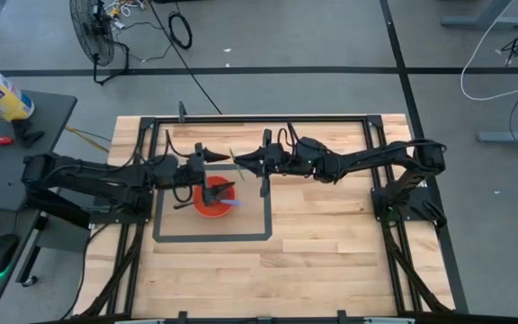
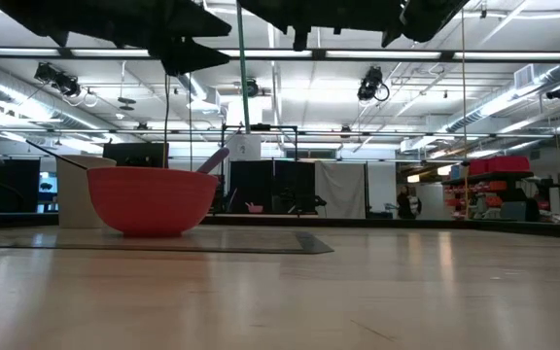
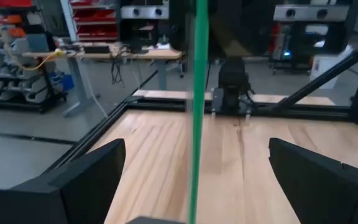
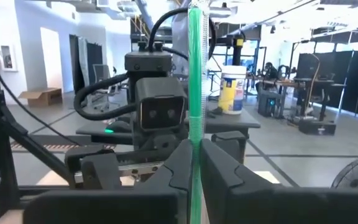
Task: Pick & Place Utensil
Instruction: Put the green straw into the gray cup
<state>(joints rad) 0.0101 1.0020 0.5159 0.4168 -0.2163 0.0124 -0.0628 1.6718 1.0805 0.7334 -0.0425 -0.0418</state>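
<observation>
The right hand (image 4: 194,163) is clamped on one green utensil (image 4: 196,74). This is a thin ribbed stick pinched well up its shaft, with its long axis upright and much of its length below the fingers. In the low view it hangs as a thin vertical line well clear of the surface (image 1: 331,243).

The left hand (image 3: 196,167) faces the right hand head-on. Its fingers (image 3: 86,177) are spread wide apart with nothing in them. From its own camera the green shaft runs straight up the middle of the gap, with open space on both sides. The shaft seems to sit between those fingers or just ahead of them, but how deep cannot be told.

The left hand is therefore the free hand nearest the utensil. If a handover is intended, the fit is good, because the stick stands across the closing direction and the fingers would only need to close on it. The risk is the shaft's thinness, since a grip slightly off centre could tilt it.

Below and a little beyond both hands, toward the left arm's side, one red bowl (image 2: 151,199) stands on the surface inside one dark taped rectangle (image 1: 241,238). A pale purple handle (image 2: 212,160) leans out of the bowl. A second thin dark handle appears to lean out on the opposite side, though that is less certain.

That makes one utensil in the air, one bowl, and one or two pieces already in it.
</observation>
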